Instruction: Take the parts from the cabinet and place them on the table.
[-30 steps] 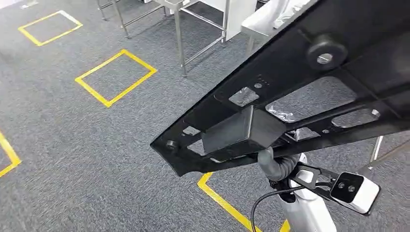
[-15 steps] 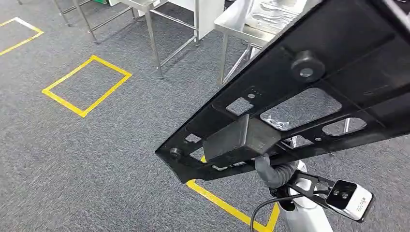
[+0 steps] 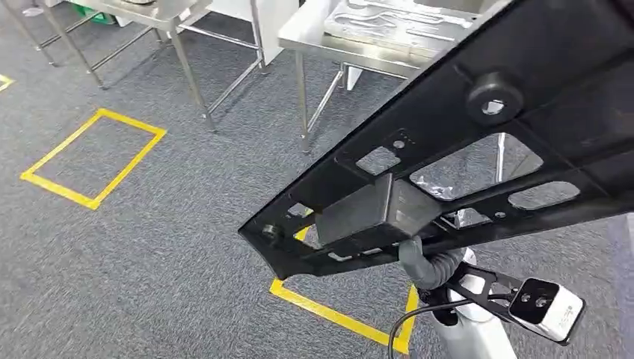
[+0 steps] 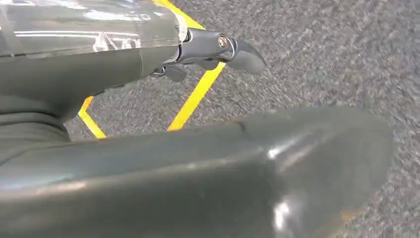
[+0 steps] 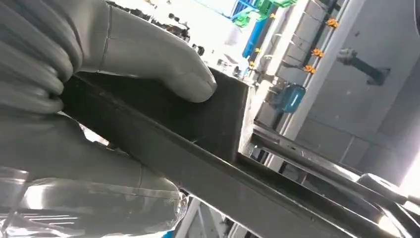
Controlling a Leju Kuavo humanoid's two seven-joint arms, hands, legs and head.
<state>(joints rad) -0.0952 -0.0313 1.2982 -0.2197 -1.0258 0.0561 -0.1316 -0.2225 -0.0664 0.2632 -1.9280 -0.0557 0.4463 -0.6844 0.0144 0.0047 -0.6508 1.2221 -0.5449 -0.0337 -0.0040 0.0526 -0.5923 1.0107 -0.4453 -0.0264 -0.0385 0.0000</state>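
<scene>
1 large black perforated plastic panel [image 3: 478,142] rides in your right hand [image 5: 74,99], gripped underneath for carrying to the steel table [image 3: 329,37]; your left hand [image 4: 213,49] hangs empty, fingers apart.

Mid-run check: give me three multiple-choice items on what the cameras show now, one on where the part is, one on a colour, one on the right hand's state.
1. Where is the black part?
A. Lying on the steel table
B. Held up in the air above the carpet
C. Flat on the floor

2. What colour is the floor tape?
A. Yellow
B. Red
C. White

3. What is the right hand doing?
A. Hanging open, holding nothing
B. Resting flat on the steel table
C. Gripping the black part

Answers:
1. B, in the head view the part spans the picture with the carpet seen below it and through its cut-outs, while the steel table stands beyond it.
2. A, the outlines marked on the grey carpet are yellow.
3. C, in the right wrist view the thumb lies over the part's edge and the fingers close under it.
</scene>
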